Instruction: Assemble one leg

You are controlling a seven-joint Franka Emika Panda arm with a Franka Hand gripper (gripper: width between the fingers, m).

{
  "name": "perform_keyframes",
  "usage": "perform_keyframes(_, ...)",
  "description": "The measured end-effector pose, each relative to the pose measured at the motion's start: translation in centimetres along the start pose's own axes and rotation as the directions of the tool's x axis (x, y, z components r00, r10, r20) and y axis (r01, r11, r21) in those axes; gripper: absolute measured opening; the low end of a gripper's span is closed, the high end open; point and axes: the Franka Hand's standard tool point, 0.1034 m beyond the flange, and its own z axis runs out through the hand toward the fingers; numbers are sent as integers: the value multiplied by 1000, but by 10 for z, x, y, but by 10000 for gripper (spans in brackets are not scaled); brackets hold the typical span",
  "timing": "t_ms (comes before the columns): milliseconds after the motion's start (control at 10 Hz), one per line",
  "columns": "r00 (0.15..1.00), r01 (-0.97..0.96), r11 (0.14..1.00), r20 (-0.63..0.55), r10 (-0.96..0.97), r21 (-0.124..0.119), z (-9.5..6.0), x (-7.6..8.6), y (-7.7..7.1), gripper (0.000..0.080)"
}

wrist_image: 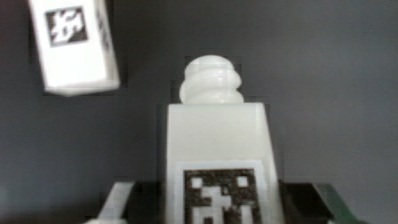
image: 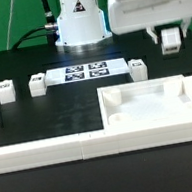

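Note:
My gripper (image: 170, 41) hangs at the exterior view's upper right, above the table, shut on a small white leg (image: 170, 37). In the wrist view the held leg (wrist_image: 221, 135) stands between the dark fingers (wrist_image: 121, 200). Its black-and-white tag faces the camera and its rounded knobbed tip (wrist_image: 214, 80) points away. A second leg (wrist_image: 80, 45) lies on the black table beyond it. Three more legs lie on the table in the exterior view: two on the left (image: 5, 93) (image: 37, 86) and one right of centre (image: 138, 69).
The large white tray-like panel (image: 158, 116) with corner holes lies at the front right. A long white fence (image: 43, 152) runs along the front left. The marker board (image: 85, 71) lies in front of the robot base (image: 80, 26).

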Motion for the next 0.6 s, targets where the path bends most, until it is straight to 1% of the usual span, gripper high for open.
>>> perform_keyframes(100, 997, -5, 1000, -78, 6, 10, -5, 7, -3, 288)
perform_keyframes(200, 984, 6, 1000, -180, -2, 19, -4, 9, -5, 288)
perform_keyframes(300, 975, 14, 1000, -222, -10, 19, -2, 5, -5, 288)
perform_keyframes(400, 946, 30, 999, -323, -20, 27, -3, 12, -8, 288)
perform_keyframes(500, 904, 84, 996, -422, -73, 8, -2, 21, -8, 288)
perform_keyframes(600, 868, 102, 995, -488, -87, 4, -5, 29, -4, 288)
